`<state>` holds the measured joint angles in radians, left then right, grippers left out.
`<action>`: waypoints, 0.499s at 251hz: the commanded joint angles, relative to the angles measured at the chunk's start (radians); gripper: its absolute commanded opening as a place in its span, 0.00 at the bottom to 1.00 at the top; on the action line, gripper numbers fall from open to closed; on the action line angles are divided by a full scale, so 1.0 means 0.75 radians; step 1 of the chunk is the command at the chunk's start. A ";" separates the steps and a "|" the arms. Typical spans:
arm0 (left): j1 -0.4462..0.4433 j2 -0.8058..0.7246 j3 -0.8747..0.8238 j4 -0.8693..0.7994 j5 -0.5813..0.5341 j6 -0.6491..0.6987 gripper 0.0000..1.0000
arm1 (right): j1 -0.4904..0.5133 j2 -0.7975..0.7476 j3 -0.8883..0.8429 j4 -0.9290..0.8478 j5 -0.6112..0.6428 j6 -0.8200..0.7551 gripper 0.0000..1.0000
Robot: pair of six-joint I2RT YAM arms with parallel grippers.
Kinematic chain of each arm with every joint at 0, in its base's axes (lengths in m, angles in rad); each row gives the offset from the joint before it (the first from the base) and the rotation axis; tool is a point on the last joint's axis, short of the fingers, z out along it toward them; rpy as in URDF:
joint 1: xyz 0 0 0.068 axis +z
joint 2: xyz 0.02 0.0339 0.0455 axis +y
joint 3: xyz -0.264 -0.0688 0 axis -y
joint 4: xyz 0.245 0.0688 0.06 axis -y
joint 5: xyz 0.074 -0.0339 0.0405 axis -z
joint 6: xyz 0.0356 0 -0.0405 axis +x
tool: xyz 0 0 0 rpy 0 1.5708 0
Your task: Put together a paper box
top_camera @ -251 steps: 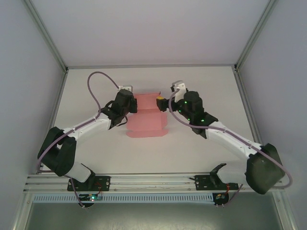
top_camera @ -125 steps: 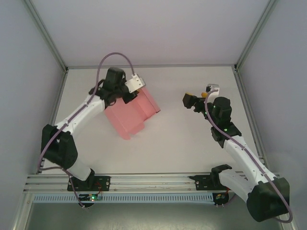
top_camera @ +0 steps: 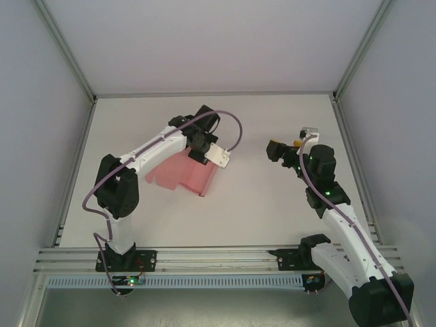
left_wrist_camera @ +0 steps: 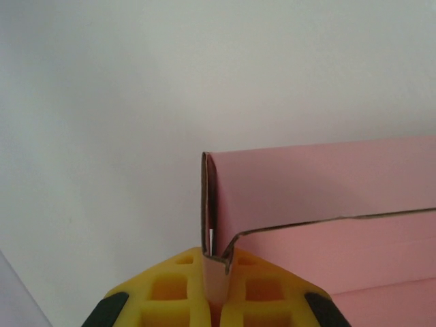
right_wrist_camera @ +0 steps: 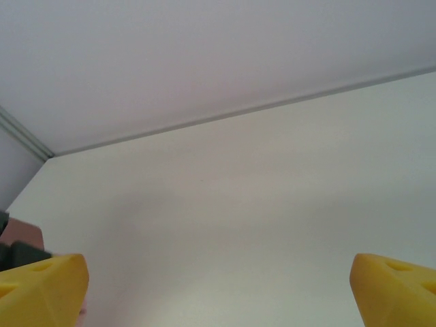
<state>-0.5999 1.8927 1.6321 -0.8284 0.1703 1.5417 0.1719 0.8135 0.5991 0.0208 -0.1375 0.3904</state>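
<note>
Plainly, your left gripper (left_wrist_camera: 214, 272) was pinched right down on a doubled-over edge of the paper box (left_wrist_camera: 327, 197), the yellow pads meeting on the thin card where one panel curled over another. From that pinch the pink card ran off to the right in the wrist view. From above it spread beneath the wrist over the left-centre of the table (top_camera: 259, 204), tilted; whether its low edge touched the surface could not be told. Your right gripper (right_wrist_camera: 219, 286) stood well apart to the right, jaws at full spread and holding nothing, facing bare table. The step in hand looked like presenting the box for a wall fold. To do it well, you probably needed to hold the pinch firm without crushing the crease, set the card flat first, then bring the free gripper against a panel beside the fold line, not on it.
</note>
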 commanded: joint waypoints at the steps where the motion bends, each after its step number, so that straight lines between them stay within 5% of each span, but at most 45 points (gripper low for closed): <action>1: -0.062 0.032 -0.007 0.042 -0.104 0.290 0.00 | -0.035 -0.038 -0.027 -0.062 0.065 0.015 0.98; 125: -0.295 0.139 -0.175 0.107 -0.116 0.698 0.00 | -0.159 -0.069 -0.111 -0.087 -0.001 0.078 0.98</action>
<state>-0.7959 1.9984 1.5673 -0.8070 0.0883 1.9274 0.0723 0.7738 0.5354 -0.0456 -0.1177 0.4217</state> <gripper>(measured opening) 0.071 0.982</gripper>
